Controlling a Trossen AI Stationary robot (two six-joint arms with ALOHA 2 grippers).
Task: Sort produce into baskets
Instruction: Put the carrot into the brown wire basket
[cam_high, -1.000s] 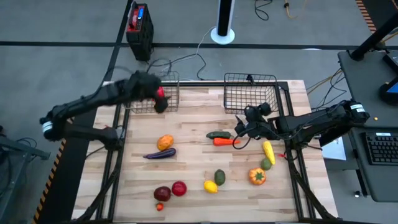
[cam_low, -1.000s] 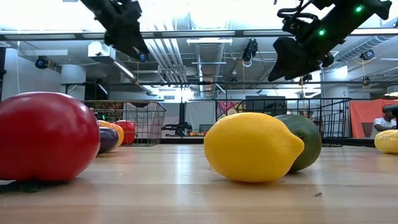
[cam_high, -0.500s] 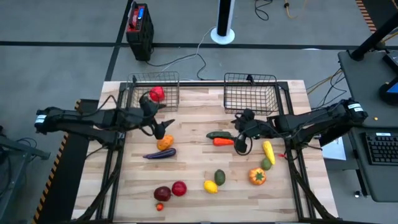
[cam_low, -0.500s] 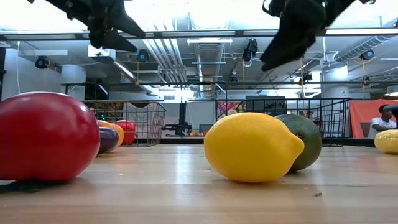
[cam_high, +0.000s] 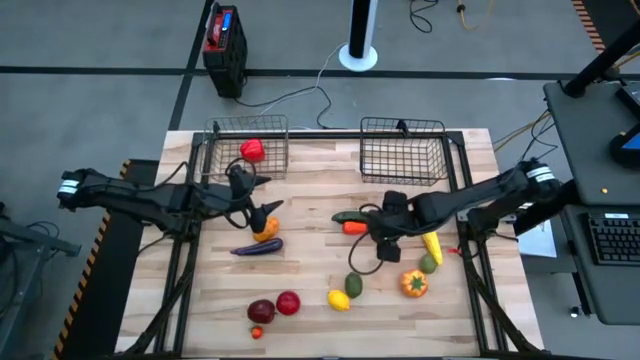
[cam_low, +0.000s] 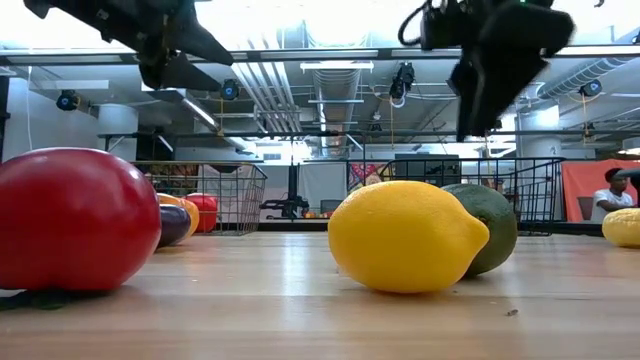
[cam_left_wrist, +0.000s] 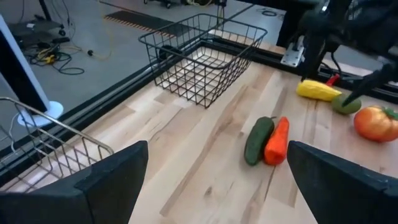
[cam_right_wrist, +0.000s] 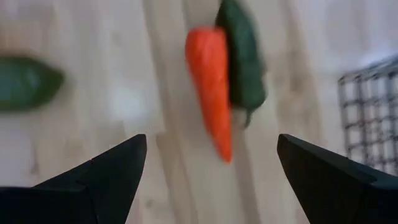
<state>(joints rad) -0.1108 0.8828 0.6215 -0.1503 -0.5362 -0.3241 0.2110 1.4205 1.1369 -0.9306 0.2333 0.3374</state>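
The produce lies spread over the wooden table: a carrot (cam_high: 357, 227) beside a green piece (cam_high: 350, 215), an orange piece (cam_high: 265, 229), an eggplant (cam_high: 257, 247), a lemon (cam_high: 339, 299) and others. A red piece (cam_high: 252, 150) lies in the left basket (cam_high: 222, 158); the right basket (cam_high: 403, 160) holds nothing. My left gripper (cam_high: 260, 198) hangs open well above the orange piece. My right gripper (cam_high: 385, 244) is open, points steeply down and hovers by the carrot (cam_right_wrist: 211, 87) and the green piece (cam_right_wrist: 242, 62). Neither gripper holds anything.
At the near right lie a yellow piece (cam_high: 431, 243), a small green one (cam_high: 427, 263) and an orange-red one (cam_high: 413, 284). A green piece (cam_high: 353, 285), a red apple (cam_high: 288, 302) and a dark red piece (cam_high: 261, 311) lie near the front edge. Bare wood shows between the two baskets.
My left gripper has swung from over the left basket toward the table's near side and centre, sinking, and now hangs over the orange piece. My right gripper has moved toward the near edge to the carrot and tipped from nearly level to pointing steeply down. Both stay open.
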